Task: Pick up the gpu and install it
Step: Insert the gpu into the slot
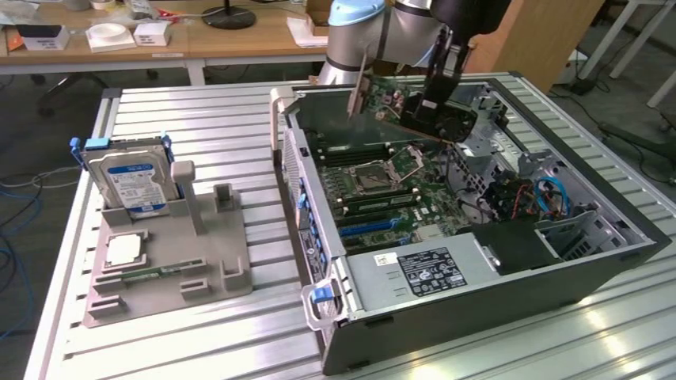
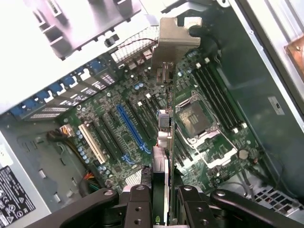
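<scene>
Jaws tight on gpu (image 2: 166, 71) above motherboard (image 2: 118, 128)

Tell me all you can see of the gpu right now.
The gpu is a thin card, a green board with dark parts and a silver metal bracket at one end. The tool is shut on its other end, holding it tilted in the air above the motherboard of the open case, not seated in any slot.

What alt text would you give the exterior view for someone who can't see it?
A robot arm's gripper holds the gpu tilted above the open computer case, over its motherboard. To the exterior view's left, a grey holder carries an upright hard drive.
</scene>
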Action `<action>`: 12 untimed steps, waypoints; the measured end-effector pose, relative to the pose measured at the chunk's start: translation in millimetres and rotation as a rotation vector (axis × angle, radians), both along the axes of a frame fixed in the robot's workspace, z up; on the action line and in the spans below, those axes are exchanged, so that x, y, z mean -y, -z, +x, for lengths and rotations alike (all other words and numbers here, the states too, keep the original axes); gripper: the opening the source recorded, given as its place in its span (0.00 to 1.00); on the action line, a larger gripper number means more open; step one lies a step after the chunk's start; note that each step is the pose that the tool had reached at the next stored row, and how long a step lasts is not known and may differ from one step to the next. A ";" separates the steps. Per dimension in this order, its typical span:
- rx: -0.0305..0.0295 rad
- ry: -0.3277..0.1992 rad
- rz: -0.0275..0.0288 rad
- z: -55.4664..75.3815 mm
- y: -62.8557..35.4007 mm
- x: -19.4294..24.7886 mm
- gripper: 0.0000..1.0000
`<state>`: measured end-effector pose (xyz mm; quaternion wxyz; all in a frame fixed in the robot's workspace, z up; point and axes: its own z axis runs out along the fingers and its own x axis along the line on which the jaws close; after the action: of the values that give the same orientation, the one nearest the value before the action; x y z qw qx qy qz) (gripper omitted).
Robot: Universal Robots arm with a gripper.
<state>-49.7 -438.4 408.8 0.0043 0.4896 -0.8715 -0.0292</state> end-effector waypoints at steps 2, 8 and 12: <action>-0.0001 -0.028 -0.0001 0.0 0.0 0.0 0.27; -0.0001 -0.110 -0.0001 0.0 0.3 0.0 0.27; 0.0000 -0.167 0.0000 0.0 0.4 0.1 0.27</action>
<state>-49.7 -438.5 408.4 0.0067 0.5606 -0.8276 -0.0287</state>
